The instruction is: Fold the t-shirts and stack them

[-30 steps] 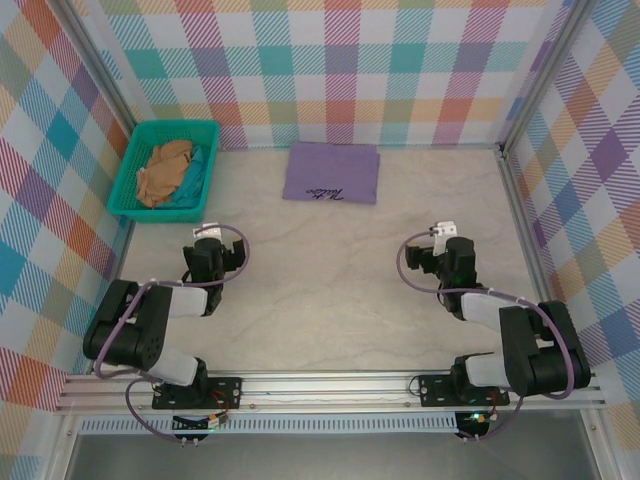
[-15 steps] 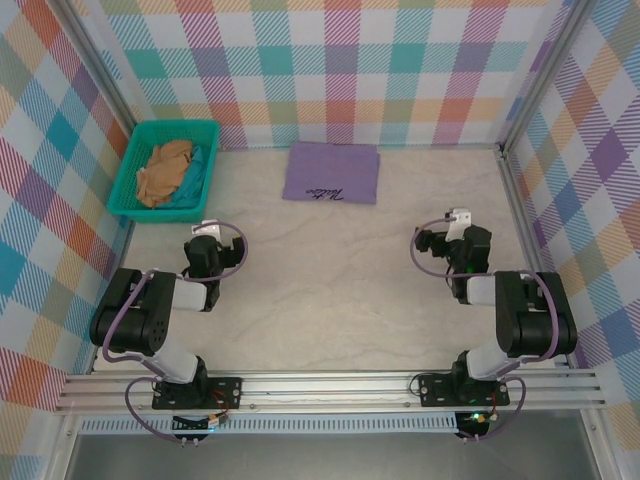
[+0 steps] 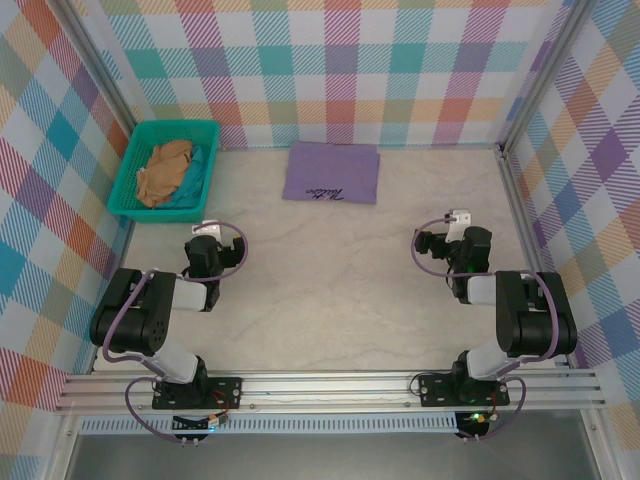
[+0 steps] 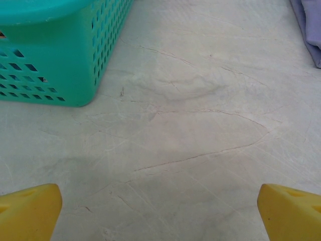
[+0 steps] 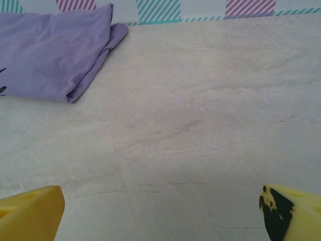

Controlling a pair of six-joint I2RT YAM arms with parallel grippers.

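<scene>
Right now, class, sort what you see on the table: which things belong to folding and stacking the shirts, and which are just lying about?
Job: purple shirt, folded; tan shirt, crumpled.
Lying about: teal basket holding the tan one.

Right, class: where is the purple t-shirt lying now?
In the top view the purple t-shirt lies folded at the far middle of the table, close to the back wall, right of the teal basket.
</scene>
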